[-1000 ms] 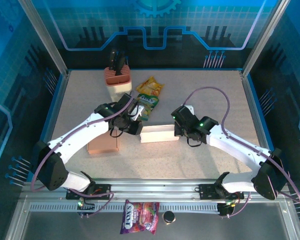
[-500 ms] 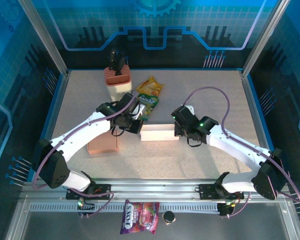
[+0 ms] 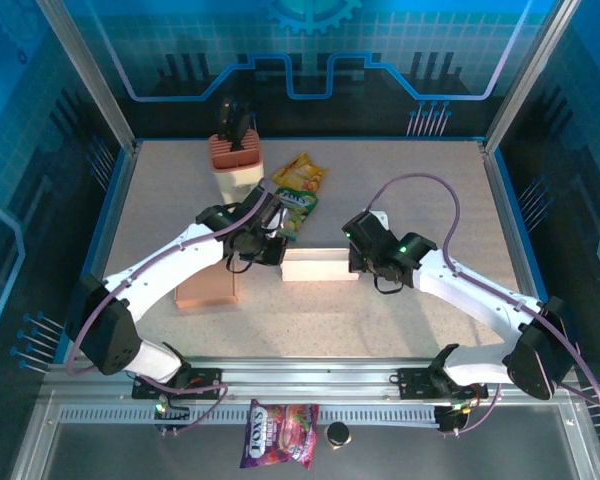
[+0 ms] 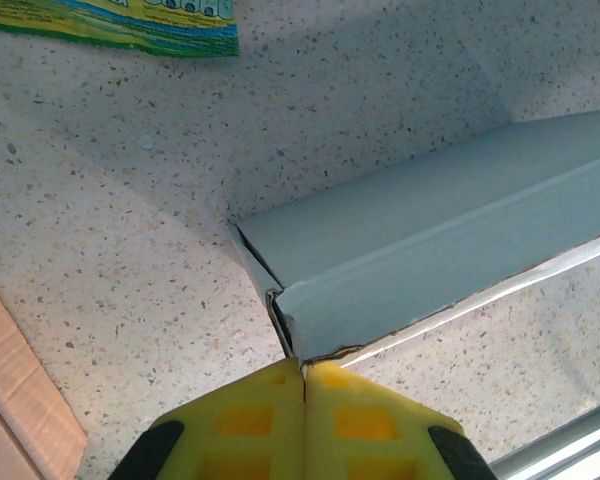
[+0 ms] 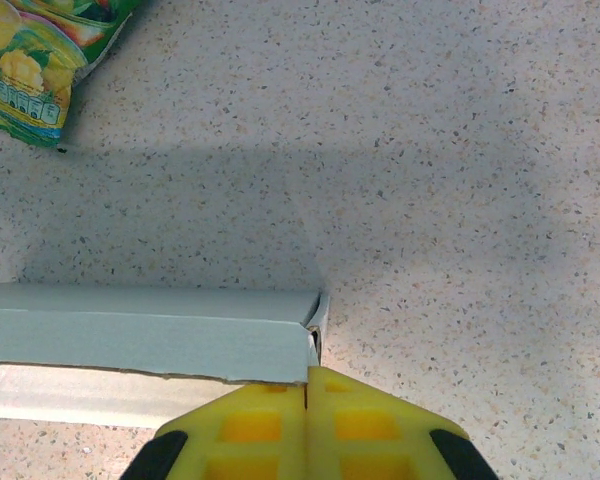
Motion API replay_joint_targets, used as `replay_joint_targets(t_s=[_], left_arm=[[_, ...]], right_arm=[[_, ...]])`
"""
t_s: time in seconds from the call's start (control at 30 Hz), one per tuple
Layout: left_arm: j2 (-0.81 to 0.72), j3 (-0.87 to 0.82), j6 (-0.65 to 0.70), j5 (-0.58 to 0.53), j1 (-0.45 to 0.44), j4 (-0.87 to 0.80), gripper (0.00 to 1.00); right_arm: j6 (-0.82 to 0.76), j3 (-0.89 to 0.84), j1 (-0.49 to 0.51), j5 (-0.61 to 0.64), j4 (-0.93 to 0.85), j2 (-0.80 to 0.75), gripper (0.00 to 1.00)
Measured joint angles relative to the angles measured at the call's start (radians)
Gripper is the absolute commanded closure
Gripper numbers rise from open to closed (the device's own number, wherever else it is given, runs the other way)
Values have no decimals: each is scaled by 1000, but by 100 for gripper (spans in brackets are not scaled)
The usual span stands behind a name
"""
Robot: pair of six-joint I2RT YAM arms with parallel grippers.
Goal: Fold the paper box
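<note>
The left gripper (image 4: 302, 370) has just closed, pinching the left end of the paper box (image 3: 320, 266). The right gripper (image 5: 307, 373) pinches its right end, so folding can probably proceed.

"FOX'S" on purple candy bag (image 3: 280, 433); print on snack pkgs (image 3: 300, 175) too small to read.

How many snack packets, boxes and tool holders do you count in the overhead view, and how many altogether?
Snack packets: 3 (yellow packet, green packet, Fox's packet)
Boxes: 2 (white paper box, brown box)
Holders: 1 (pink holder)
Total: 6
</note>
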Motion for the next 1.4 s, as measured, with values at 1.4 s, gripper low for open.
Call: replay_joint_targets(t_s=[1.4], left_arm=[[0, -46, -22, -90, -10, 122, 100]], right_arm=[[10, 0, 0, 3, -7, 0, 100]])
